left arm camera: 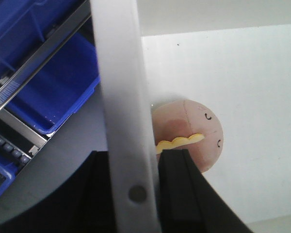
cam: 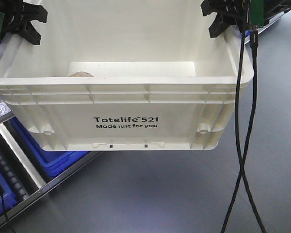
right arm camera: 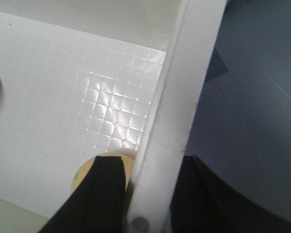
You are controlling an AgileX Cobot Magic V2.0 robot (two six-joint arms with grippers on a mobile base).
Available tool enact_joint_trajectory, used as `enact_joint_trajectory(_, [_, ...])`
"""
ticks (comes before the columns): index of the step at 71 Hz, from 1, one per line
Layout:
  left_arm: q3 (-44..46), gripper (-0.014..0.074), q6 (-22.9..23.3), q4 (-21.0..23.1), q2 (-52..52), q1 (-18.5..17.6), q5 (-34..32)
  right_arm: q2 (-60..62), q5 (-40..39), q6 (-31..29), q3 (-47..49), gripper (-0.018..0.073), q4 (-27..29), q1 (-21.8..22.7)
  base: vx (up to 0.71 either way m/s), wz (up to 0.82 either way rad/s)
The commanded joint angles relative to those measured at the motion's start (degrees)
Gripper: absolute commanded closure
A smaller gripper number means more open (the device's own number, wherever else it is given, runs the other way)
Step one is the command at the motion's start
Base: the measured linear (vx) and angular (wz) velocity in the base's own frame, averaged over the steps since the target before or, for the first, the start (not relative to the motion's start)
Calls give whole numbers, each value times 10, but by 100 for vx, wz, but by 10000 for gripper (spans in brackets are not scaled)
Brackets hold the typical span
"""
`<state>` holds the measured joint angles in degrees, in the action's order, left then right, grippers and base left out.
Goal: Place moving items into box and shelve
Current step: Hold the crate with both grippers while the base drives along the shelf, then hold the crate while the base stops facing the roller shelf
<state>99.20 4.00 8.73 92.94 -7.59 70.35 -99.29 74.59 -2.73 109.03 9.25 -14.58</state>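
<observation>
The white box [cam: 126,104], printed "Totelife 521", fills the front view and is held by both side rims. My left gripper [cam: 19,19] is shut on the left rim [left arm camera: 119,87], one finger inside and one outside. My right gripper [cam: 228,19] clamps the right rim [right arm camera: 184,87] the same way. Inside the box, a pale beige-pink ball [left arm camera: 194,126] with a yellow frill lies on the floor by the left wall; its top shows over the near rim [cam: 81,74]. A yellowish ball [right arm camera: 82,172] lies by the right wall, mostly hidden behind my inner finger.
Blue plastic bins [cam: 53,160] sit on a metal rack with roller rails [cam: 19,160] under and left of the box. Two black cables [cam: 242,145] hang down on the right. Grey floor [cam: 174,194] lies below and to the right.
</observation>
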Motion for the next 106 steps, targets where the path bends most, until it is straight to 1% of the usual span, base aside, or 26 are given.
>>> enact_joint_trajectory(1, [25,613,-4,85,-36,-13,-64,31,-45,-19,25,571,93,-11,-9,34])
enact_joint_trajectory(62, [25,613,-4,85,-36,-13,-65,31,-43,-19,25,571,93,-11,-8,38])
enact_joint_trajectory(106, [25,613,-4,85,-36,-13,-65,31,-43,-19,25,571,93,-11,2,41])
